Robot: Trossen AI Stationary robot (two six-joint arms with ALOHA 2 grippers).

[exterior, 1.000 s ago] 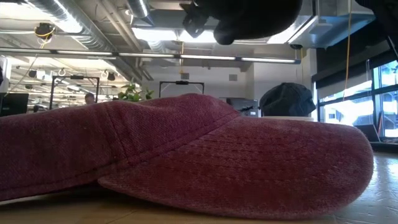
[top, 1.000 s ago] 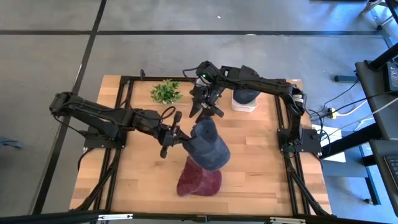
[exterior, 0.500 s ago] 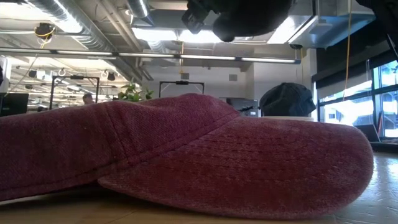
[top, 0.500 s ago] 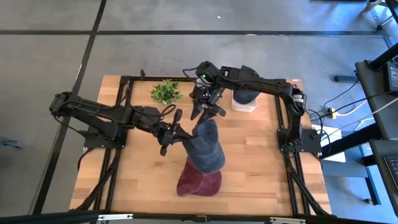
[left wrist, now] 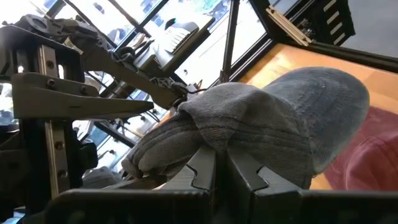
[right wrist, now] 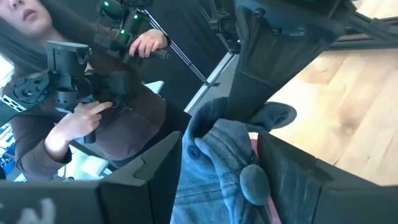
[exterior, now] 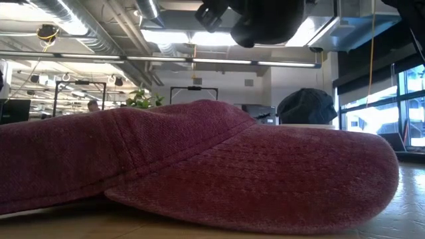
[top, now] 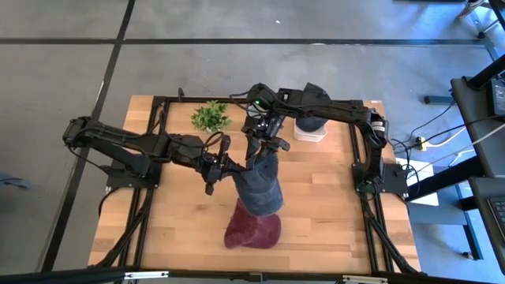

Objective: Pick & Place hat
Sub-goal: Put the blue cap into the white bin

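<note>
A grey-blue hat hangs in the air over the middle of the table, with a maroon hat lying flat on the wood below it and filling the low view. My left gripper reaches in from the table's left and is shut on the grey hat's left side. My right gripper is open at the hat's far end; in the right wrist view its fingers stand on either side of the hat's back opening with its strap. In the low view the grey hat shows only at the top edge. My left gripper pinches a gathered fold of the grey hat's cloth between its two shut fingers, coming roughly level from the table's left. The hat is lifted clear of the table and bulges out beyond the fingers. My right gripper straddles the hat's far end; whether it touches cannot be told.
A dark hat sits on a white stand near the far right, also in the low view. A small green plant stands at the far edge. Black frame rails line the table's sides. A person sits beyond the table.
My right gripper has come toward the near edge, closing in on the grey hat's far end. The hat, still held by my left gripper, has turned about so that it looks narrower from above and its brim points more toward the near edge.
</note>
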